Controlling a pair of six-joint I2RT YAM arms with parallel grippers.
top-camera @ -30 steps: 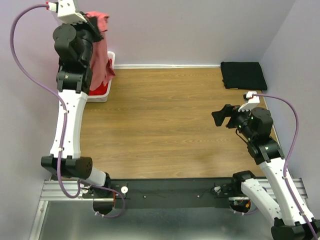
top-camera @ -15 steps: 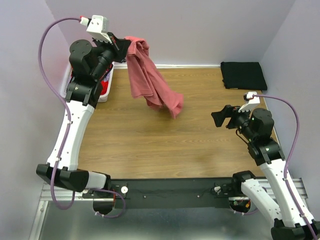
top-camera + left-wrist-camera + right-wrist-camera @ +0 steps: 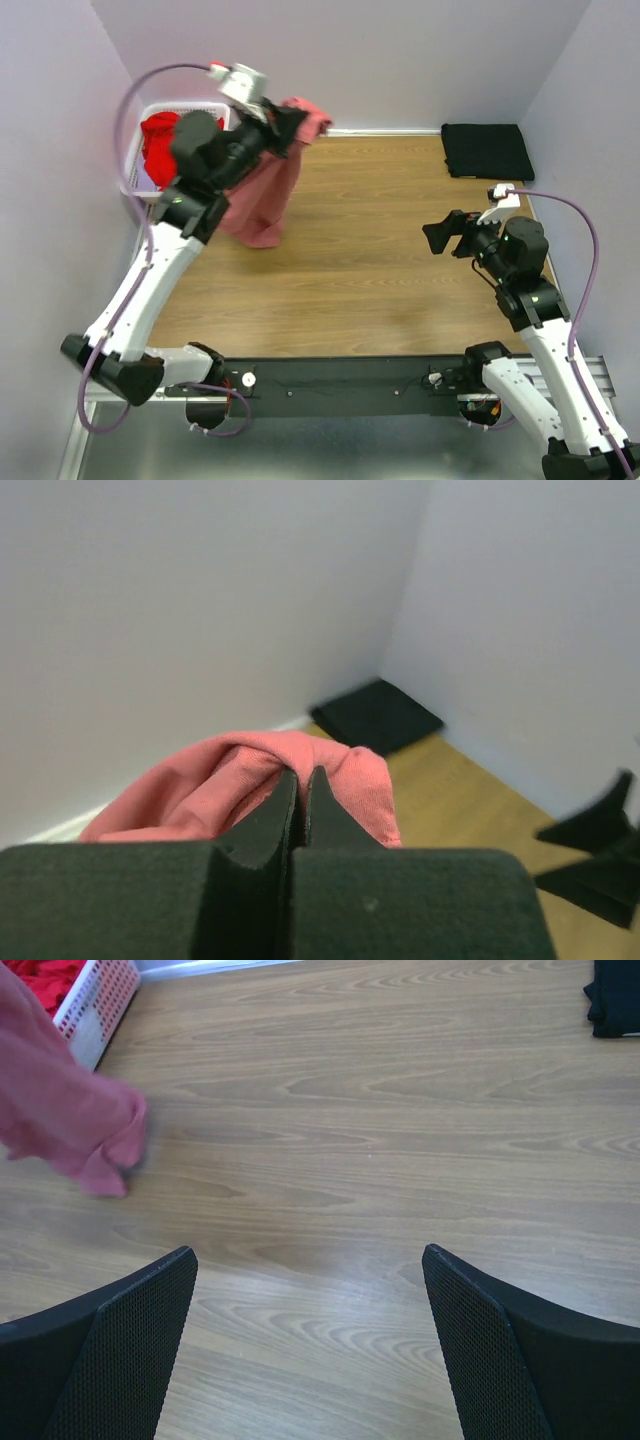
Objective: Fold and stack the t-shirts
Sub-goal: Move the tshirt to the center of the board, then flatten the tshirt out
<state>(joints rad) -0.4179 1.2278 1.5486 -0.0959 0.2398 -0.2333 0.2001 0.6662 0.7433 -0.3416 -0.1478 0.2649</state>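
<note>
Behind left fingers [image 3: 262, 828], partly hidden pink t-shirt [image 3: 350, 780]

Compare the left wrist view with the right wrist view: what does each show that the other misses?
Left wrist only: the left gripper shut on the bunched top of the pink shirt. Right wrist only: the basket of red clothes, the shirt's hanging end. Both: the open right gripper, pink shirt, black shirt, table.

The right gripper [image 3: 308, 1254] has its fingers spread wide above the wooden table [image 3: 400, 1140]. A blurred pink shirt [image 3: 60, 1110] hangs at left, beside a white basket [image 3: 100, 1000] holding red cloth [image 3: 40, 975]. A black cloth [image 3: 615, 1000] lies top right.
</note>
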